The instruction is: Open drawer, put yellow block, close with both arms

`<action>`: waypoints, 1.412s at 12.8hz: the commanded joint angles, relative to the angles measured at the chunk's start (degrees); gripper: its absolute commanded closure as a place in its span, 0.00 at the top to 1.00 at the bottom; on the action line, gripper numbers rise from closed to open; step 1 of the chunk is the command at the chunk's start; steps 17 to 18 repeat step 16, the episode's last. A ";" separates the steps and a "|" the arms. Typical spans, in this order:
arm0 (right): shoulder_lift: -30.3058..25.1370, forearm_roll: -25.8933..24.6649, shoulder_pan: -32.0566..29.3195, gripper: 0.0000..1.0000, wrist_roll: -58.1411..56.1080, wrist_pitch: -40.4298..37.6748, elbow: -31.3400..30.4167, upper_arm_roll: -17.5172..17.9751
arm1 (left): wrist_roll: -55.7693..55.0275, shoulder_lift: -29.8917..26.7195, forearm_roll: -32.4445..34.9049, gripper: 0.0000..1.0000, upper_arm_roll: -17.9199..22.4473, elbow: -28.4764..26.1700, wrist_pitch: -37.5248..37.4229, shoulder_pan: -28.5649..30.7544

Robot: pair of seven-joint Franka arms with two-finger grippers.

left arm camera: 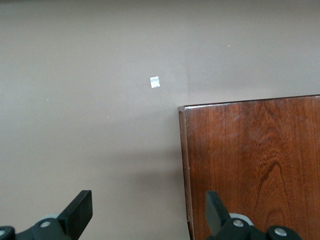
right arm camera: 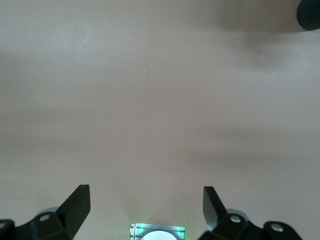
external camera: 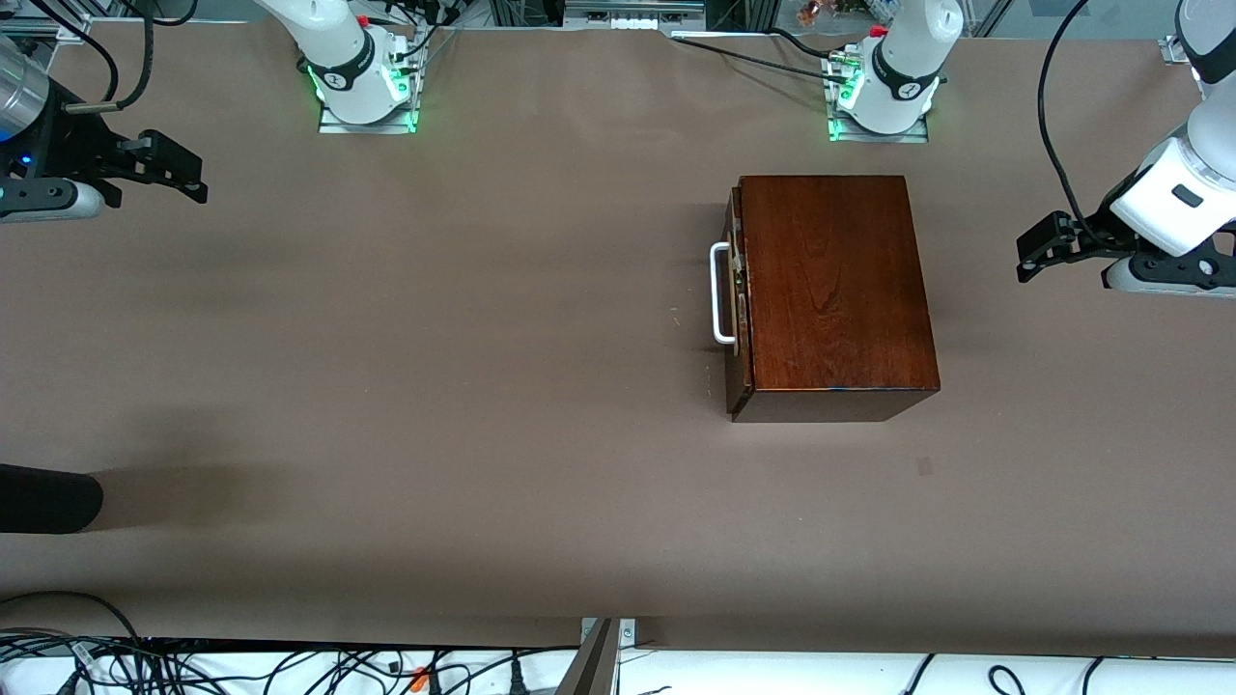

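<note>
The dark reddish-brown wooden box [external camera: 835,290] stands on the table in front of the left arm's base. Its drawer [external camera: 736,290] is pushed in, and the white bar handle [external camera: 720,293] faces the right arm's end of the table. The box top also shows in the left wrist view [left arm camera: 255,165]. The yellow block is out of view. My left gripper [external camera: 1029,259] is open and empty, over the table beside the box at the left arm's end; the left wrist view shows it too [left arm camera: 147,202]. My right gripper [external camera: 193,179] is open and empty over the right arm's end [right arm camera: 144,196].
A black rounded object [external camera: 43,497] juts in at the table's edge at the right arm's end, nearer to the front camera; it also shows in the right wrist view [right arm camera: 310,12]. A small tape mark [external camera: 925,466] lies near the box. Cables run along the front edge.
</note>
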 commanded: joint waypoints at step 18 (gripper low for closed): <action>-2.41 1.01 -0.65 1.00 -1.12 -3.34 0.47 0.44 | -0.43 -0.86 -0.30 1.00 -0.24 -0.73 -2.01 3.51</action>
